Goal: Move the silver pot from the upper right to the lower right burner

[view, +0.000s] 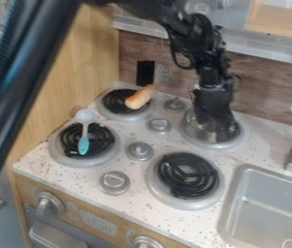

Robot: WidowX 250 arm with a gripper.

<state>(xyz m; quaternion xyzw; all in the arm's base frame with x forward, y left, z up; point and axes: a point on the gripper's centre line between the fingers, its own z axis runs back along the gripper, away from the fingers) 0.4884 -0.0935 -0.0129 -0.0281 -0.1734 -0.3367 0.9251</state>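
The black gripper (215,118) hangs over the upper right burner (217,145), low against the silver pot (199,130). It covers much of the pot, mainly its middle and right side, and whether it holds the pot cannot be made out. The pot stands on that burner, beside the back wall. Nearer the front, the lower right burner (187,175) shows its black coil inside a silver ring, with nothing on it.
An orange-brown toy food piece (140,97) lies on the upper left burner. A spoon with a teal handle (83,140) rests across the lower left burner. Silver knobs (139,150) stand between the burners. The sink (271,208) is at the right.
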